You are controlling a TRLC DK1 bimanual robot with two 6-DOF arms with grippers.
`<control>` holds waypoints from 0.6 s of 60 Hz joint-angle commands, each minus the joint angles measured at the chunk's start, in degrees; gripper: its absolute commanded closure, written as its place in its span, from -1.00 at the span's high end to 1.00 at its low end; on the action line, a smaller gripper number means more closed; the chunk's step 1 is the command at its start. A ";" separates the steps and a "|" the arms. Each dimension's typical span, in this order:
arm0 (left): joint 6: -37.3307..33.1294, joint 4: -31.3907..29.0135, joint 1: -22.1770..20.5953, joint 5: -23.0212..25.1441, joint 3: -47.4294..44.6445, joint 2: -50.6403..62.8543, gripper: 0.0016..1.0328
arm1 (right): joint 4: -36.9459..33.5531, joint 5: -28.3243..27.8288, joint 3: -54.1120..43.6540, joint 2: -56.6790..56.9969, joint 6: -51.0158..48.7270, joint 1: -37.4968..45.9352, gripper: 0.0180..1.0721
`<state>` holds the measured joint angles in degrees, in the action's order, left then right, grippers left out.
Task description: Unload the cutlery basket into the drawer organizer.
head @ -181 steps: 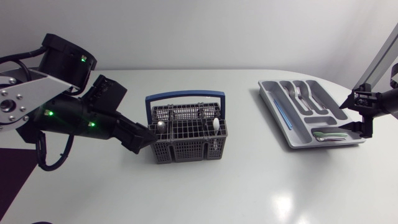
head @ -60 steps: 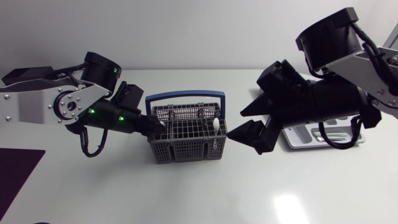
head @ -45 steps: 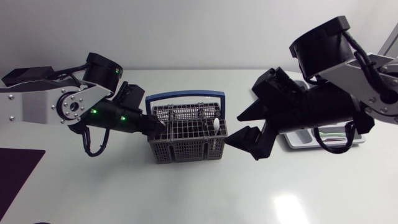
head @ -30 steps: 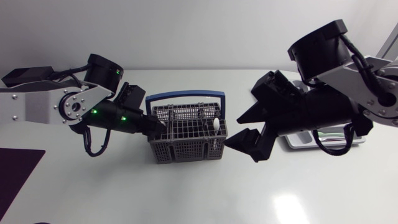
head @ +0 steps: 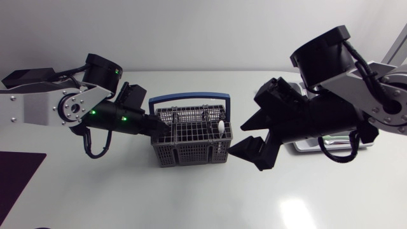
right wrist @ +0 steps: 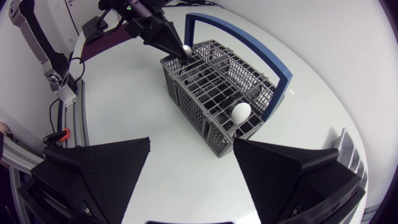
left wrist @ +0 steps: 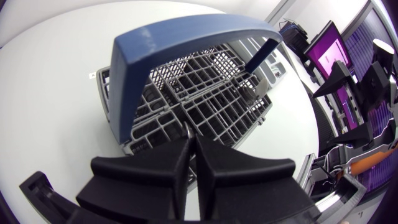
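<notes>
**Head view.** The grey plastic lattice cutlery basket with a blue hoop handle (head: pixel 191 152) stands at mid-frame on the white desk (head: pixel 191 197). The left tool (head: pixel 160 128) is at the basket's left end, its fingers pinched together on the metal spoon (head: pixel 165 127) standing there. That arm has shifted a little over the last three seconds.

The right arm has changed most. Three seconds ago it was at the frame's right edge over the grey drawer organizer (head: pixel 300 147). Now it has swung across and covers most of it. Over the last second the right tool (head: pixel 240 137) has crept closer to the basket's right end, and its fingers are spread wide with nothing between them. I judge it is coming for the white plastic spoon (head: pixel 220 127) in the right compartment.

**Left wrist view.** The left tool's (left wrist: pixel 191 140) fingers are nearly closed, with a sliver of metal between their tips at the basket (left wrist: pixel 205 106) rim. The spoon is not yet lifted out.

**Right wrist view.** The right tool (right wrist: pixel 193 162) gapes wide, short of the basket (right wrist: pixel 211 93). The white spoon (right wrist: pixel 241 112) is just ahead, and the left tool (right wrist: pixel 168 38) grips the metal spoon (right wrist: pixel 186 49) at the far end.
</notes>
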<state>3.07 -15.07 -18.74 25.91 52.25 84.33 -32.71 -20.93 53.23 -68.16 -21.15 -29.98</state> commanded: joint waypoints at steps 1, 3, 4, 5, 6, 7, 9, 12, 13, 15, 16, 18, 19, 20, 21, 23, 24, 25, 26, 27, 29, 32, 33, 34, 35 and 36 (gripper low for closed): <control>1.15 0.57 0.64 1.25 -0.57 -1.72 -0.92 | 0.45 0.45 -1.55 0.57 1.11 -0.70 0.83; 1.24 0.57 0.64 1.33 -0.57 -1.89 -0.92 | 0.45 0.54 -1.73 0.57 1.11 -0.78 0.83; 1.24 0.57 0.64 1.51 -0.66 -2.16 -0.92 | 0.45 0.54 -1.73 0.57 1.11 -0.78 0.83; 1.32 0.66 0.64 1.69 -0.66 -2.33 -0.92 | 0.45 0.63 -1.82 0.57 1.11 -0.87 0.83; 1.32 0.57 0.64 1.86 -0.66 -2.42 -0.92 | 0.45 0.63 -1.90 0.57 1.11 -0.96 0.83; 1.41 0.57 0.64 2.39 -0.75 -2.77 -0.92 | 0.45 0.63 -1.90 0.75 1.11 -1.05 0.83; 1.68 0.66 0.81 3.09 -0.75 -2.95 -0.92 | 0.54 0.63 -2.08 0.75 1.11 -1.14 0.83; 1.85 0.66 1.08 3.80 -0.75 -3.74 -0.92 | 0.54 0.71 -2.26 0.84 1.11 -1.22 0.83; 1.85 0.66 1.08 3.97 -0.66 -3.92 -0.92 | 0.63 0.71 -2.34 0.84 1.11 -1.22 0.83; 2.20 0.66 1.43 5.03 -0.66 -4.53 -0.92 | 0.54 0.71 -2.43 0.84 1.11 -1.22 0.83; 2.38 0.66 1.52 5.55 -0.57 -4.71 -0.92 | 0.54 0.71 -2.52 0.92 1.02 -1.22 0.83; 2.64 0.66 1.96 6.17 -0.39 -5.15 -0.92 | 0.63 0.71 -2.52 1.01 1.02 -1.22 0.83; 2.82 0.66 1.96 6.34 -0.31 -5.32 -0.92 | 0.54 0.71 -2.70 1.19 1.02 -1.22 0.83; 2.82 0.66 1.96 6.43 -0.31 -5.41 -0.92 | 0.54 0.71 -2.70 1.28 1.02 -1.22 0.83; 2.91 0.66 2.13 6.43 -0.22 -5.76 -0.92 | 0.54 0.71 -2.70 1.36 1.02 -1.22 0.83; 2.99 0.66 2.31 6.70 -0.13 -6.38 -0.92 | 0.54 0.80 -2.78 1.63 1.02 -1.31 0.83; 3.17 0.66 2.39 7.05 -0.13 -6.64 -0.92 | 0.54 0.71 -2.78 1.72 1.11 -1.31 0.83; 3.43 0.66 2.75 7.84 -0.04 -7.08 -0.92 | 0.54 0.71 -2.87 1.80 1.20 -1.22 0.84; 3.61 0.66 2.92 8.28 -0.04 -7.52 -0.92 | 0.54 0.71 -2.87 1.80 1.20 -1.31 0.84; 3.78 0.66 3.10 8.72 -0.04 -7.87 -0.92 | 0.63 0.71 -2.87 1.98 1.20 -1.22 0.83; 4.05 0.66 3.36 9.33 0.05 -8.84 -0.92 | 0.54 0.71 -2.96 2.07 1.20 -1.31 0.84; 4.40 0.66 3.54 10.04 0.22 -10.07 -0.92 | 0.63 0.71 -3.05 2.51 1.11 -1.31 0.84; 4.49 0.66 3.54 10.12 0.22 -10.24 -0.92 | 0.63 0.71 -3.05 2.51 1.02 -1.31 0.84; 4.84 0.57 3.63 10.30 0.40 -10.77 -0.92 | 0.72 0.71 -3.13 2.68 0.93 -1.31 0.84; 5.02 0.57 3.54 10.39 0.49 -10.95 -0.92 | 0.72 0.71 -3.22 2.86 0.84 -1.31 0.84; 5.10 0.39 3.54 10.48 0.66 -11.21 -0.92 | 0.89 0.71 -3.31 3.03 0.84 -1.40 0.84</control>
<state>6.26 -14.66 -15.51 34.74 52.25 75.50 -32.38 -20.53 51.94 -66.15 -20.99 -30.72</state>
